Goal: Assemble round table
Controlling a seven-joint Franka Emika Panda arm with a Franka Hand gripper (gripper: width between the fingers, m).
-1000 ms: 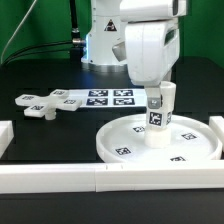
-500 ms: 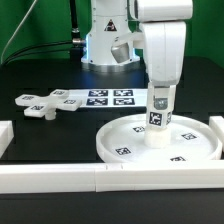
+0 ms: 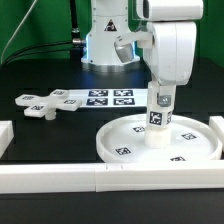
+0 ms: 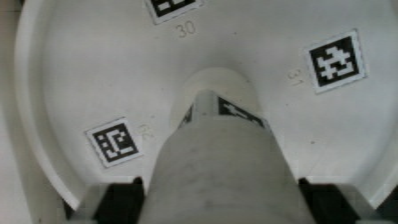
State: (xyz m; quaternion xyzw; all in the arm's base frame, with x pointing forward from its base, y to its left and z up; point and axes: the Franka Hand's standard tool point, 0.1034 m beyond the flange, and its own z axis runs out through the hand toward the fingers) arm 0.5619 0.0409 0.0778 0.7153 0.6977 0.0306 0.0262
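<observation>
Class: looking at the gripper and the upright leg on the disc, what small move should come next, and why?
Probably twist the leg about its axis to seat it: the gripper is shut on the leg, which stands upright at the middle of the disc.

Bright, even light makes the white round disc [image 3: 115, 138] glare slightly against the black table [image 3: 60, 130]; in the wrist view the close leg [image 4: 214, 165] looks soft-focused and grey-shaded.
</observation>
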